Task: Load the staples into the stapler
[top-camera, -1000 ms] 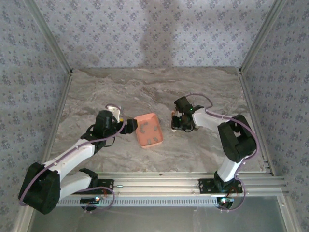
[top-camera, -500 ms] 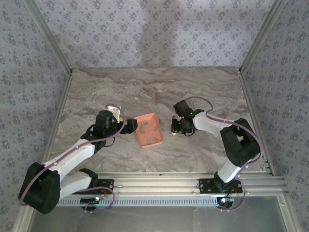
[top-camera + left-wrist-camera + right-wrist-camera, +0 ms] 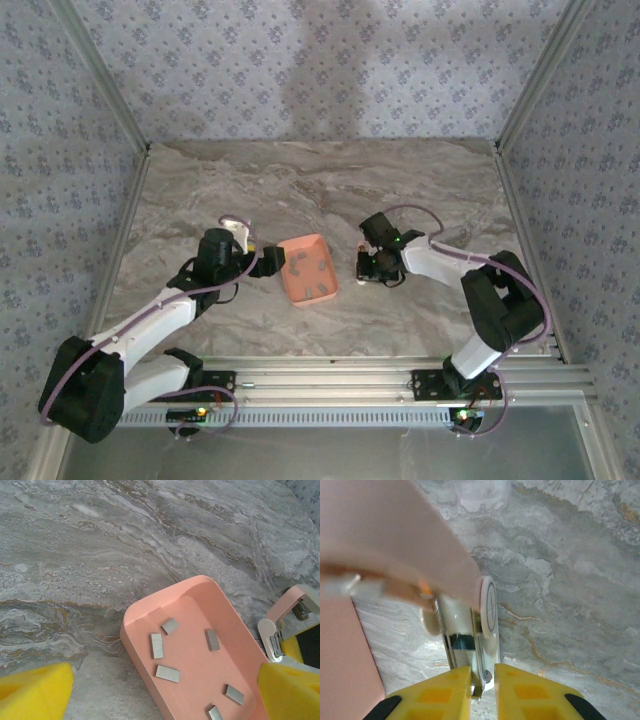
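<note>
Top view: right gripper (image 3: 378,270) sits centre-right of the frame, just right of the salmon tray (image 3: 307,270). The stapler (image 3: 364,262) is at its tip, standing apart from the tray's right rim on the marble table (image 3: 330,190).

Right wrist view: the two yellow fingers (image 3: 437,692) at the bottom edge are drawn close together, pinching the stapler's thin white and metal lower part between them. The pale pink upper arm is swung open and runs blurred across the upper left of the frame. The tray edge shows at lower left.

Left gripper (image 3: 264,262) is just left of the tray in the top view. In the left wrist view its yellow fingers (image 3: 35,690) stand wide apart in the two lower corners, holding nothing, with the tray's near end between them.

Staples (image 3: 157,645): six small grey strips lie loose and scattered on the tray floor, ahead of the spread fingers. The stapler shows at the right edge there, beyond the tray.
</note>
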Robot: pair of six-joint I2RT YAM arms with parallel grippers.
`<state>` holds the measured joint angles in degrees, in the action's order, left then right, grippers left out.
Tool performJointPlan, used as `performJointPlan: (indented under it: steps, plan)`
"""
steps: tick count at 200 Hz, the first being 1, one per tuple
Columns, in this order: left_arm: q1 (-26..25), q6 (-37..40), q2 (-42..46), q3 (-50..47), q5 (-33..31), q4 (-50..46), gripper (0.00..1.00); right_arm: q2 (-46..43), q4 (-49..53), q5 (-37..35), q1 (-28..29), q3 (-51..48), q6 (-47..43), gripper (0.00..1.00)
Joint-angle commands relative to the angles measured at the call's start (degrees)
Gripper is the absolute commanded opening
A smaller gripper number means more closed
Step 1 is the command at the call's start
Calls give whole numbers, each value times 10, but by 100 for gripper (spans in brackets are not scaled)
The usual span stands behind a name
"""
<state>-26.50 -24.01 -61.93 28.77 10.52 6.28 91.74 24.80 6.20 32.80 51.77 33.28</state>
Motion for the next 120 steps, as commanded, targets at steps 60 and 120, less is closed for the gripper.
performJointPlan:
  steps: [60,120]
  plan:
    - [-30,28,-46,83,41,9,94,-67,20,-2,2,-6,-14,27]
    - [-66,40,-150,179,69,11,93,-190,-40,-4,-16,-95,-4,33]
